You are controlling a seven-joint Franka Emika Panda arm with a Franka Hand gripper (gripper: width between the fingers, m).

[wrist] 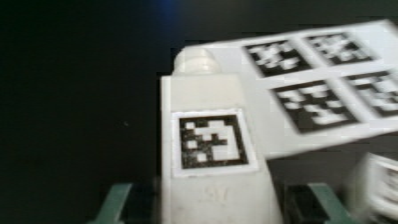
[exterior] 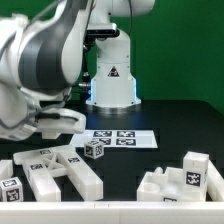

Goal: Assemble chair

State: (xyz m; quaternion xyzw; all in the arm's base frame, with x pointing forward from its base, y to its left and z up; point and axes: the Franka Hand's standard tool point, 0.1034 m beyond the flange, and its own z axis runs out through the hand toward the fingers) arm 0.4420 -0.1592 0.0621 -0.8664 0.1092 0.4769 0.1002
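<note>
In the wrist view a white chair bar (wrist: 214,130) with a black-and-white tag lies between my fingers. My gripper (wrist: 221,205) is partly closed and holds the bar. In the exterior view the arm's hand (exterior: 45,122) hangs low over the white chair parts (exterior: 58,168) at the exterior view's left, and my fingertips are hidden there. A small tagged cube (exterior: 95,150) stands by the marker board. More blocky chair parts (exterior: 185,180) lie at the exterior view's right.
The marker board (exterior: 122,138) lies flat in front of the robot base (exterior: 110,75); it also shows in the wrist view (wrist: 329,80) beside the bar. Another tagged white part (exterior: 10,188) sits at the front left corner. A white piece edge (wrist: 377,185) lies close to one finger.
</note>
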